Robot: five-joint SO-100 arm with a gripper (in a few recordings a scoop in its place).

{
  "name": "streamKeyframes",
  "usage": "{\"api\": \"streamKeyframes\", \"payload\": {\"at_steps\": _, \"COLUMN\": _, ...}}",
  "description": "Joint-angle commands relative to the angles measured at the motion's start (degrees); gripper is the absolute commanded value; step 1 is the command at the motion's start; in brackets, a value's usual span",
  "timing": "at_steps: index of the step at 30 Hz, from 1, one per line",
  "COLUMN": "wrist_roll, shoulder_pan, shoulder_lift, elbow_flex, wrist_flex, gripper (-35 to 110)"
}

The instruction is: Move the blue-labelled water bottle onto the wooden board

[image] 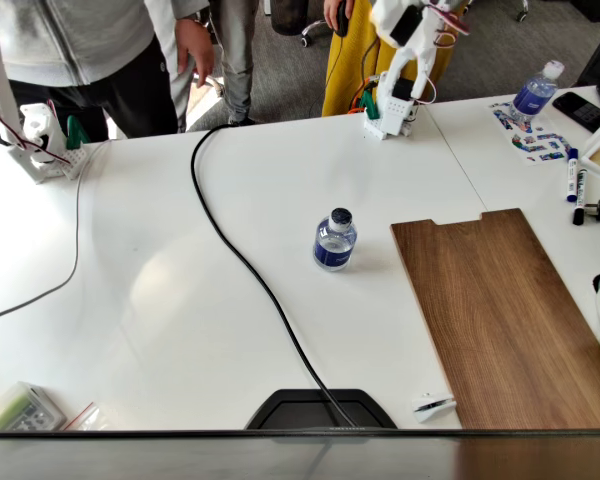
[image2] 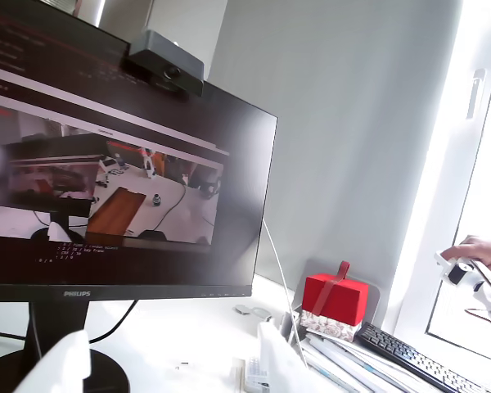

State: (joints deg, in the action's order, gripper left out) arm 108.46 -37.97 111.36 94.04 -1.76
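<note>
Clear plastic, squat and light, the blue-labelled water bottle stands upright in the fixed view on the white table, just left of the wooden board (likely slippery; grip the labelled waist). Open tabletop surrounds it, though a black cable passes near. The arm is raised far behind. Wrist view: whitish fingers blur low against a monitor; I cannot tell their opening.

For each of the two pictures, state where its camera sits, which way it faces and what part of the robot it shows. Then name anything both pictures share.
Fixed view: sits high at the table's near edge, looking down across the white table at the blue-labelled water bottle, the wooden board and the arm at the far edge.
Wrist view: rides on the raised arm, facing level at a monitor, a red box and a keyboard.
Shared: the monitor and its black stand base appear in both.
</note>
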Motion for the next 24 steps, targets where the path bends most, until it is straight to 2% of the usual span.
{"api": "streamKeyframes", "payload": {"at_steps": 1, "wrist_roll": -0.3, "shoulder_pan": -1.4, "shoulder_lift": -4.0, "elbow_flex": -9.3, "wrist_flex": 0.4, "gripper": 28}}
{"api": "streamKeyframes", "payload": {"at_steps": 7, "wrist_roll": -0.2, "shoulder_pan": -2.6, "shoulder_lift": -12.9, "elbow_flex": -16.9, "wrist_flex": -1.3, "gripper": 28}}
{"api": "streamKeyframes", "payload": {"at_steps": 15, "wrist_roll": 4.0, "shoulder_pan": -3.3, "shoulder_lift": -20.8, "elbow_flex": -16.5, "wrist_flex": -5.8, "gripper": 27}}
{"api": "streamKeyframes", "payload": {"at_steps": 24, "wrist_roll": 8.3, "shoulder_pan": 1.3, "shoulder_lift": -27.5, "elbow_flex": -16.8, "wrist_flex": -10.5, "gripper": 27}}
